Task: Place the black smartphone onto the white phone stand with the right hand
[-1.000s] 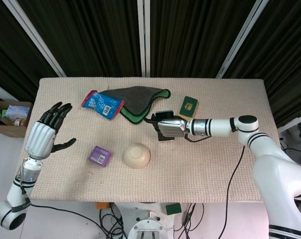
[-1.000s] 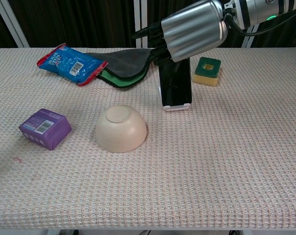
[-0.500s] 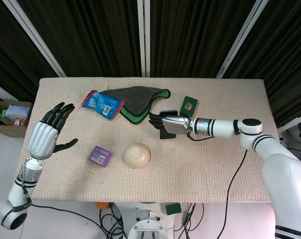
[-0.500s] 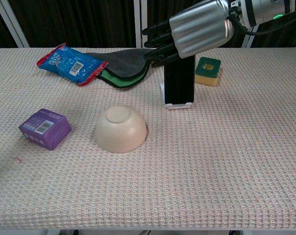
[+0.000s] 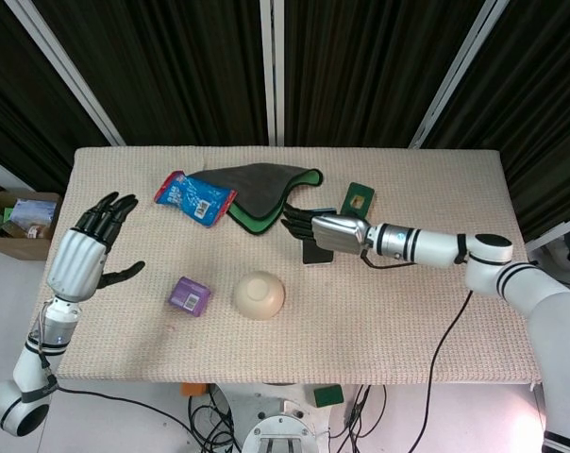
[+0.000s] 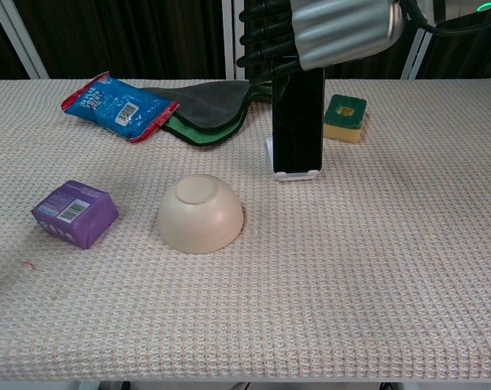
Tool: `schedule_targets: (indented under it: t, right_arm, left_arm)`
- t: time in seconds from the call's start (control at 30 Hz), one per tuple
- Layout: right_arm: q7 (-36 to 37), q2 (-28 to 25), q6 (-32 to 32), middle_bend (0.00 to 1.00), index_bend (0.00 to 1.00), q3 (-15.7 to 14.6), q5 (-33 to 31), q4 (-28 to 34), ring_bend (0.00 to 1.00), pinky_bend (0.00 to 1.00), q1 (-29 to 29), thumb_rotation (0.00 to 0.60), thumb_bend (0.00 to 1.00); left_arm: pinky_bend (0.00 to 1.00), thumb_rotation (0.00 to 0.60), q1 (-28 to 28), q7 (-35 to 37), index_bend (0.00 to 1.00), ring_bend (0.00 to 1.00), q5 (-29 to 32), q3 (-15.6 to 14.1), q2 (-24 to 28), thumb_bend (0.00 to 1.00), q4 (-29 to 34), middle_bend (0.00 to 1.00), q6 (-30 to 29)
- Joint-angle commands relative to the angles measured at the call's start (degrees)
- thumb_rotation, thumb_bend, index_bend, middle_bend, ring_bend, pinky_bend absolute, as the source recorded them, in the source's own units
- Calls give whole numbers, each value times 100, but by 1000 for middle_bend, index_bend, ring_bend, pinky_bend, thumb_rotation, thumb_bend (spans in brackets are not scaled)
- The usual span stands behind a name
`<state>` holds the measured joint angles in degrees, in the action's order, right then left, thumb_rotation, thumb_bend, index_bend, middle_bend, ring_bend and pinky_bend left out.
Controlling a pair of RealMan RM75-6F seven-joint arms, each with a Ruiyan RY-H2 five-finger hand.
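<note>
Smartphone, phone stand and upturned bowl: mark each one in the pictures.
smartphone (image 6: 297,122), chest view, middle of its dark screen.
phone stand (image 6: 294,174), chest view, white front lip under the phone's bottom edge.
bowl (image 6: 201,213), chest view, rounded side of the upside-down bowl.

My right hand (image 5: 327,229) hangs over mid-table, arm stretched in from the right edge, fingers (image 6: 266,36) straight and spread, holding nothing. My left hand (image 5: 82,255) is raised near the table's left edge, palm inward, fingers apart, thumb out, also holding nothing.
</note>
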<state>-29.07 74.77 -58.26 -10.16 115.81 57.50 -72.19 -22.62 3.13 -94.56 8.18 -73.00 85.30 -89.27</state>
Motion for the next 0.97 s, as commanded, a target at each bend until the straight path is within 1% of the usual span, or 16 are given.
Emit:
schedule_targets:
  t: [0.03,0.07,0.17,0.2,0.27,0.33,0.4,0.47,0.53,0.6,0.67,0.7,0.77,0.87,0.97]
  right_arm:
    - [-436,-754,-563,0,0,354,-628,1081,0,0,693,600,185]
    - [-529,-939,-716,0,0,393,-772,1386,0,0,896,600,185]
    - [-860,-1478,-1421,0,0,469,-1304,2435,0,0,1752,600,185]
    - [-933,-1610,-1781,0,0,484,-1575,2842,0,0,2171,600,185]
    - [-852,-1665,-2386,0,0,497,-2020,3361,0,0,2839,600,187]
    - [-576,-1620,-3006,0,0,470,-2580,3843,0,0,3607,600,193]
    - [-257,-1497,-3511,0,0,428,-2929,4027,0,0,4215,600,191]
    - [166,-1292,-3974,0,0,345,-3236,4026,0,0,4862,600,183]
    - [686,-1083,-4230,0,0,232,-3487,3896,0,0,5421,600,179]
    - [1231,-958,-4231,0,0,123,-3703,3800,0,0,5806,600,179]
    - [1924,-820,-4161,0,0,24,-3691,3442,0,0,6100,600,179]
    - [2178,-731,-4082,0,0,-24,-3715,3176,0,0,6241,600,179]
    - [2459,-611,-3943,0,0,-88,-3705,2866,0,0,6401,600,179]
    - [2761,-426,-3845,0,0,-126,-3569,2469,0,0,6598,600,180]
    - [2844,-273,-3827,0,0,-85,-3461,2236,0,0,6744,600,179]
  left_arm:
    - [249,600,44,-32,66,81,10,8,82,0,60,114,-47]
    - [249,600,63,-38,66,81,14,8,113,0,79,114,-67]
    - [250,600,142,-19,67,81,51,-3,208,0,132,114,-123]
    - [250,600,178,-17,68,81,71,-17,245,0,153,114,-134]
    - [249,600,236,-76,87,81,94,-45,307,0,198,114,-146]
    - [249,600,333,-251,103,81,121,-115,412,0,311,112,-146]
    - [249,600,478,-536,108,81,206,-213,540,0,489,107,-133]
    - [247,600,727,-1013,105,76,375,-383,723,0,757,93,-124]
    - [242,600,1036,-1474,93,62,565,-601,903,0,1028,66,-161]
    - [237,599,1303,-1571,78,47,690,-792,1015,0,1199,39,-230]
    - [227,589,1575,-1456,66,36,732,-976,1074,0,1210,26,-353]
    - [218,575,1709,-1400,62,27,680,-1040,1043,0,1098,25,-488]
    - [203,563,1876,-1327,59,7,494,-1087,895,0,790,28,-770]
    - [191,594,2070,-997,60,0,265,-1135,612,0,304,40,-1080]
    - [184,599,2153,-752,60,0,199,-1160,442,0,10,41,-1116]
